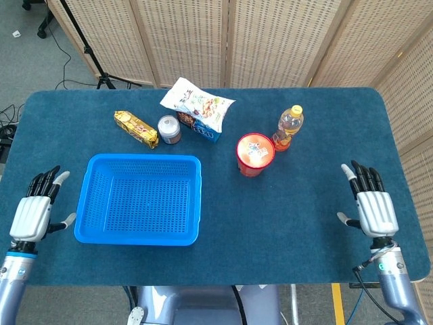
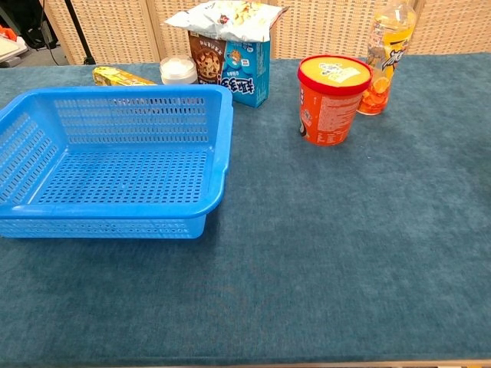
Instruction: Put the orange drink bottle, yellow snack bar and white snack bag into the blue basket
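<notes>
The orange drink bottle [image 1: 288,127] [image 2: 385,55] stands upright at the back right of the table. A yellow snack bar [image 1: 135,128] [image 2: 119,76] lies behind the blue basket [image 1: 139,234] [image 2: 219,165], which holds nothing. The white snack bag [image 1: 197,101] [image 2: 226,17] rests on top of a blue box. My left hand [image 1: 30,215] hovers open by the basket's left side. Far to the right, near the table's edge, my right hand [image 1: 369,209] is open too, below the bottle. The chest view shows neither hand.
A red cup with an orange lid [image 1: 254,154] [image 2: 330,100] stands left of the bottle. A small white-lidded jar [image 1: 168,129] [image 2: 178,69] sits between the bar and a blue snack box [image 1: 205,128] [image 2: 239,70]. Folding screens stand behind the table.
</notes>
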